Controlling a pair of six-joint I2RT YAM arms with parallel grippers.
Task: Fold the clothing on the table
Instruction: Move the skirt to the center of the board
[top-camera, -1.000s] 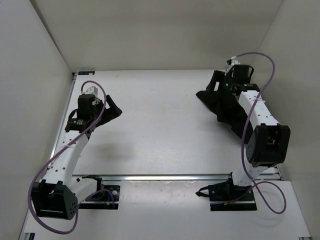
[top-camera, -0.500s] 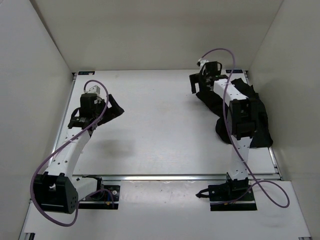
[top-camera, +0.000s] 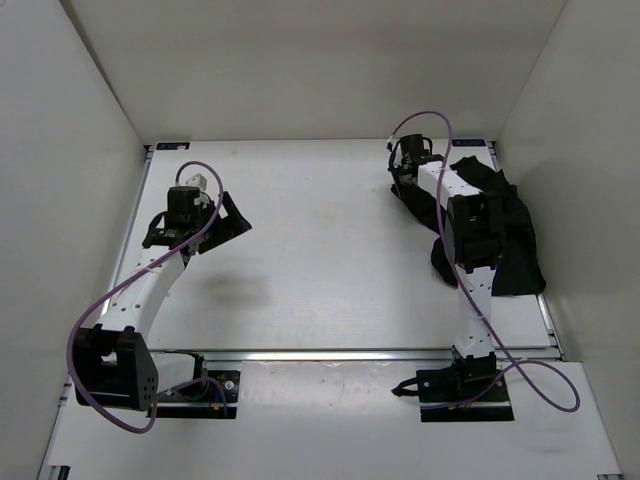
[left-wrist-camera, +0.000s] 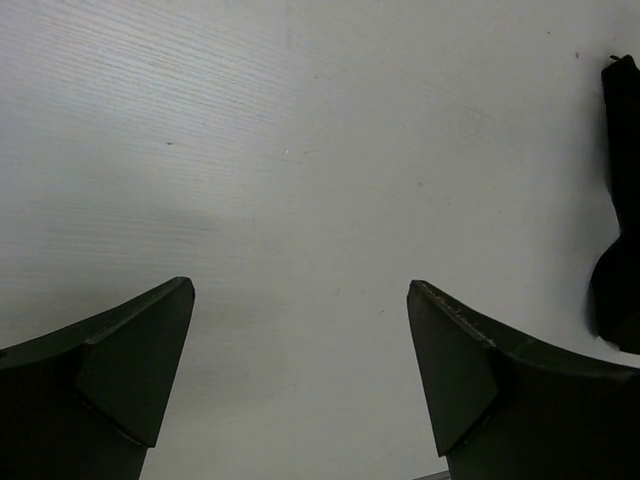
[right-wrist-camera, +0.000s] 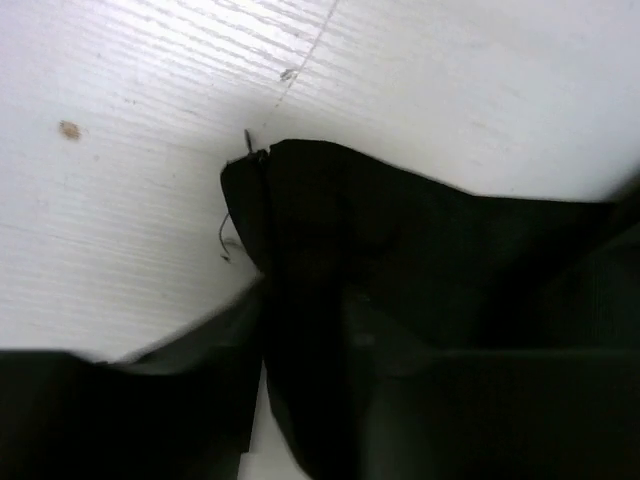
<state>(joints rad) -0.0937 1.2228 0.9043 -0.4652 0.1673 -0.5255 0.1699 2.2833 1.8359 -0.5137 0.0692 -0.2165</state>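
At the far right of the bench (top-camera: 320, 250), the right gripper (top-camera: 402, 172) has just swung onto a corner of the clothing (top-camera: 512, 245).
A moment ago that arm lay across the black heap. Now it has drawn in toward the bench's middle, and its gripper sits at the heap's corner nearest the bench's centre. From the wrist, the cloth corner runs down between the jaws, but it is black on black and I cannot tell whether they have pinched it. The garment lies bunched and no fold looks begun, so this seems a first hold for spreading it. Over the bench's left side, the left gripper (left-wrist-camera: 300, 288) hangs wide open, holding nothing.
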